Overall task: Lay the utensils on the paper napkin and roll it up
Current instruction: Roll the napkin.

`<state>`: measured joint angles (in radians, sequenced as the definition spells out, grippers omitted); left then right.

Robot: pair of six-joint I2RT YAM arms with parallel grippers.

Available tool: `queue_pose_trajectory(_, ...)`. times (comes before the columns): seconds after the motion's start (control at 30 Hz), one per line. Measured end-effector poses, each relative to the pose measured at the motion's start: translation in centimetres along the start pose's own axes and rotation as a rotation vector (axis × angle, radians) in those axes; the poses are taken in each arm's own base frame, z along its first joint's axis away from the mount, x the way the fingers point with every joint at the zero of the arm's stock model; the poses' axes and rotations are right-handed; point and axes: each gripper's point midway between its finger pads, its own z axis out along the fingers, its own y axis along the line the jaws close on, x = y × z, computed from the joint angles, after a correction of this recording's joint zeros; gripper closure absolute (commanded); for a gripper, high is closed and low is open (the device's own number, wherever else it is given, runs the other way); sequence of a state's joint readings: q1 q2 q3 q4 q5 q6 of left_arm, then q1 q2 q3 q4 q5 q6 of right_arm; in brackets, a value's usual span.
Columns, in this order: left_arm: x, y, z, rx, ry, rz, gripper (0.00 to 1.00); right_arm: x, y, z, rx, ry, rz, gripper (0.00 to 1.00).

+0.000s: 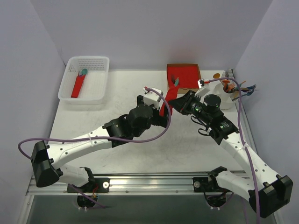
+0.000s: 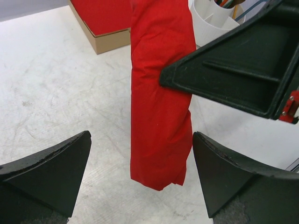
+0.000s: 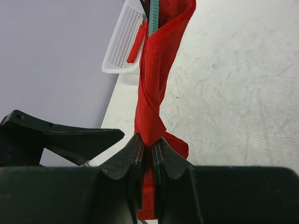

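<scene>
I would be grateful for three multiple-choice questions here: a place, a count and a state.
1. Where is the white basket? A far left corner B far right corner C between the arm bases
2. How many red rolls lie in it? A none B one C three
3. The left gripper is: A open B shut empty C shut on the basket
1 A, upper left in the top view; 2 B, one roll inside; 3 A, fingers flank the red napkin roll that the right gripper pinches.
</scene>
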<state>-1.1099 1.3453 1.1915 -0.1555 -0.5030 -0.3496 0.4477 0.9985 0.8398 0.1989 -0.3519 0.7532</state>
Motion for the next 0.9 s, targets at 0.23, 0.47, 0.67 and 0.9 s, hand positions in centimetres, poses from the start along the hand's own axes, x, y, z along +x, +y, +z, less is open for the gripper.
queue_pose_trajectory(0.23,-1.3,-0.6,1.0,0.009,-0.022,-0.007,0.01,0.0,0.0,0.0,0.0,0.0,0.004,1.0)
queue_pose_trajectory(0.47,-0.4,-0.8,2.0,0.002,-0.003,0.02,0.07,0.0,0.0,0.0,0.001,0.0,0.004,1.0)
queue_pose_trajectory(0.67,-0.2,-0.5,1.9,-0.022,-0.008,0.036,0.1,-0.1,-0.1,0.0,0.005,-0.004,0.006,1.0)
queue_pose_trajectory(0.9,0.7,0.0,1.9,-0.047,0.003,0.047,0.11,0.1,0.0,0.0,0.003,0.0,0.006,1.0)
